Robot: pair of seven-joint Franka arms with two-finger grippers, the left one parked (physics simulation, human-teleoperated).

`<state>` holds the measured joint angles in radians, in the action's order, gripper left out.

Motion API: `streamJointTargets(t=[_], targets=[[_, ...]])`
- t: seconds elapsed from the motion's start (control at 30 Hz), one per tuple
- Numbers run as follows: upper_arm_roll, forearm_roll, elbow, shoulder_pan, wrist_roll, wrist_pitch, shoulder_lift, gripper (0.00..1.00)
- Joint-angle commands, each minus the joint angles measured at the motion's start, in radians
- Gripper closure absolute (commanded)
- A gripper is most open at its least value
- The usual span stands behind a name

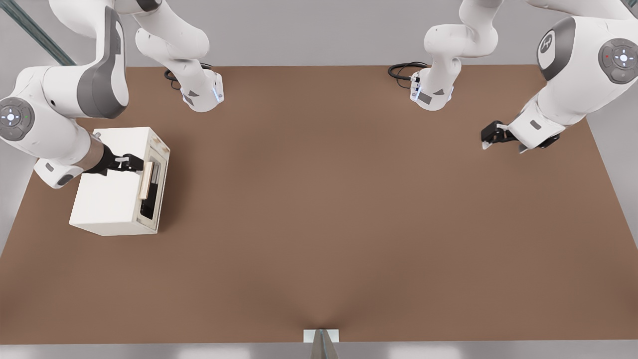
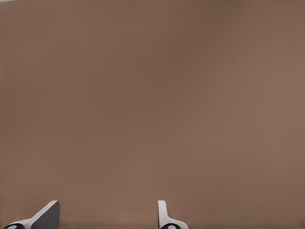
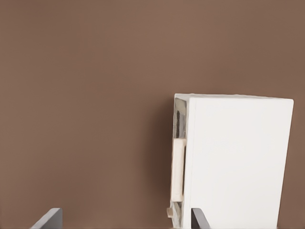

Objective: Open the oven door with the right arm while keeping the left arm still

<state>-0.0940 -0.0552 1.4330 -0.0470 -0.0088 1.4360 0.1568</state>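
The oven [image 1: 109, 192] is a cream-white box on the brown table at the front view's left. Its door [image 1: 160, 174] faces the front view's right, showing a dark window and a pale tan bar handle [image 1: 146, 180]; the door stands upright against the oven's front. My gripper [image 1: 135, 163] hovers over the oven's top, its tips just short of the handle's far end. In the right wrist view the oven [image 3: 238, 162] and the handle [image 3: 177, 167] lie ahead, and the gripper [image 3: 123, 218] is open with nothing between its fingers.
The brown table [image 1: 319, 224] stretches wide to the front view's right of the oven. Two arm bases [image 1: 202, 94] [image 1: 431, 92] with black cables stand at the far edge. The parked arm's gripper [image 1: 491, 134] hangs at the far right. A small white mount [image 1: 321, 336] sits at the near edge.
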Motion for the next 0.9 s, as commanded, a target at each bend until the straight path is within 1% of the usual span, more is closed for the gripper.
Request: streamJointTargets(t=[0.0, 0.07, 0.1, 0.13, 0.17, 0.23, 0.27, 0.33, 0.37, 0.4, 0.43, 0.53, 0.57, 0.67, 0.73, 0.77, 0.87], targets=[[0.000, -0.001, 0.000, -0.001, -0.016, -0.003, 0.000, 0.00], [-0.001, -0.041, 0.006, 0.013, -0.023, -0.006, 0.010, 0.00], [-0.012, -0.181, 0.006, 0.099, -0.023, -0.015, 0.047, 0.00], [-0.012, -0.299, 0.007, 0.170, -0.028, -0.035, 0.095, 0.48], [-0.012, -0.304, 0.004, 0.182, -0.072, -0.034, 0.116, 0.78], [-0.012, -0.509, 0.073, 0.297, -0.086, -0.032, 0.136, 0.79], [-0.012, -0.575, 0.110, 0.317, -0.080, -0.022, 0.136, 0.79], [-0.012, -0.656, 0.191, 0.318, -0.079, 0.012, 0.122, 0.79], [-0.012, -0.726, 0.240, 0.326, -0.079, 0.020, 0.104, 0.79], [-0.012, -0.779, 0.288, 0.337, -0.045, 0.024, 0.095, 0.79], [-0.012, -0.799, 0.325, 0.357, -0.005, 0.024, 0.086, 0.79], [-0.012, -0.825, 0.435, 0.394, 0.161, 0.014, 0.046, 0.79], [-0.012, -0.825, 0.458, 0.391, 0.171, 0.027, 0.032, 0.79], [-0.010, -0.824, 0.578, 0.363, 0.250, 0.152, -0.059, 0.79], [-0.007, -0.805, 0.613, 0.325, 0.362, 0.216, -0.059, 0.79], [-0.006, -0.770, 0.622, 0.289, 0.371, 0.256, -0.054, 0.79], [-0.003, -0.704, 0.655, 0.257, 0.382, 0.308, -0.045, 0.79]])
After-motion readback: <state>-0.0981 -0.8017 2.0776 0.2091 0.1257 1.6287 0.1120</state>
